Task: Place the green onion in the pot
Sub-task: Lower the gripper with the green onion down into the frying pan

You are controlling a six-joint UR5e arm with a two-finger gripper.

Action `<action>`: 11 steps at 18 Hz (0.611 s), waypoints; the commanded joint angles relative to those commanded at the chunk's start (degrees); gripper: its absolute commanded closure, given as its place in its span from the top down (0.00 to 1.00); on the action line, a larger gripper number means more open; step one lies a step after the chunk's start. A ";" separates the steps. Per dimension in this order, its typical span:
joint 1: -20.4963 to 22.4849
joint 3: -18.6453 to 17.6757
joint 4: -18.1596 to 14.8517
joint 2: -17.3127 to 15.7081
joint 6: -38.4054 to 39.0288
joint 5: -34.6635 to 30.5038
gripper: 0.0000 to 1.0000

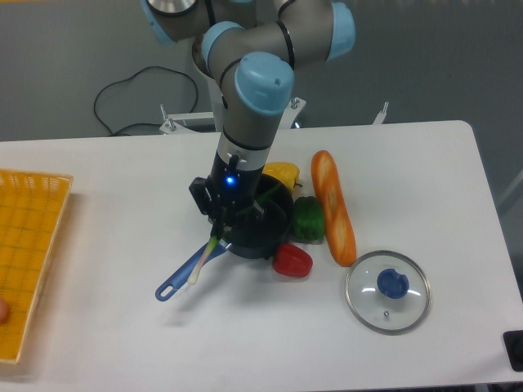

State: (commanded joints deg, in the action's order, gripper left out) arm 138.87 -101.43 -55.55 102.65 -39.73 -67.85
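Note:
The dark navy pot (260,237) sits mid-table, its bright blue handle (186,273) pointing toward the front left. The green onion (206,256) slants across the pot's left rim: its pale stem end hangs above the handle, and its dark green leaves (265,193) reach up over the pot behind the arm. My gripper (222,216) points down at the pot's left edge, right over the stalk. Its fingers look closed around the stalk, but the wrist hides most of the contact.
Around the pot's right side lie a yellow pepper (283,173), a green bell pepper (308,219), a red pepper (292,260) and a long bread loaf (333,207). A glass lid with a blue knob (386,291) rests front right. A yellow basket (29,249) stands at the left edge.

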 joint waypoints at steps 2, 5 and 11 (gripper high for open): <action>0.00 0.18 0.87 0.88 -0.09 -0.17 0.00; -0.09 0.44 1.41 1.85 -0.09 -0.18 0.00; -0.09 1.32 2.19 3.61 -0.09 -0.35 0.00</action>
State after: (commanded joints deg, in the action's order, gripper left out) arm 138.78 -100.11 -53.35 106.26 -39.81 -68.20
